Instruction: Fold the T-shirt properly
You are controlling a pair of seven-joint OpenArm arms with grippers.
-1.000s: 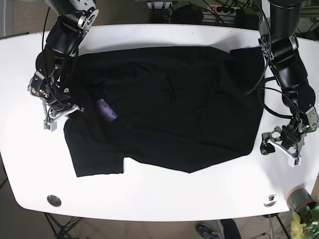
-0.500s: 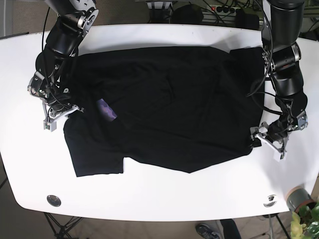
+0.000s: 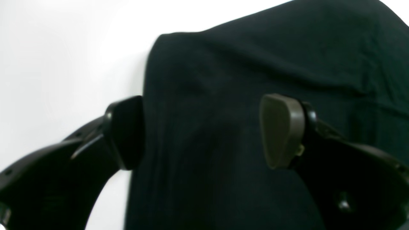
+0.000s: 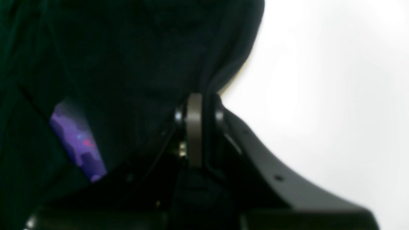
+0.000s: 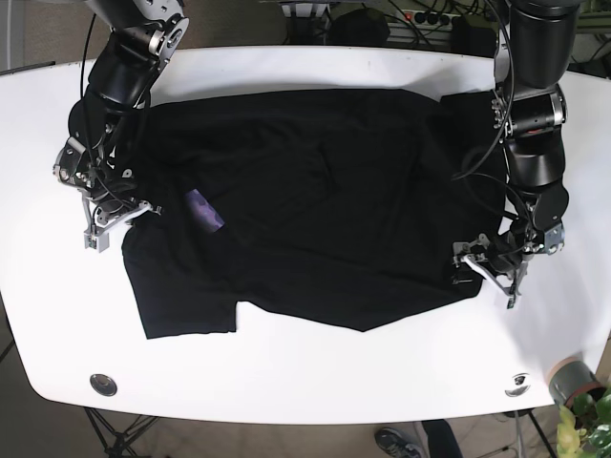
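Left gripper (image 3: 204, 131): jaws spread wide, straddling the hem corner of the shirt (image 5: 315, 200), one finger (image 3: 126, 132) at the cloth edge over the white table (image 5: 315, 372), the other pad (image 3: 281, 129) above the fabric. No grasp on the cloth visible. In the base view, located at the shirt's lower corner on that view's right (image 5: 485, 264), forearm descending nearly straight from the upper edge, wrist bent inward toward the cloth.

Right gripper (image 4: 195, 127): fingers pressed together, pinching a fold of the shirt edge. In the base view, positioned at the shirt's edge on that view's left (image 5: 113, 221), arm angled down from the top corner, elbow outward.

Shirt: black, spread flat across the table centre, sleeve at the lower left, small purple tag (image 5: 204, 209) showing near the right gripper.

Table: white, rounded corners, round fittings (image 5: 103, 384) near the front edge. Beyond the far edge: floor, dark cables and a power strip (image 5: 430, 16). Potted plant (image 5: 584, 408) at the lower corner beside the table.
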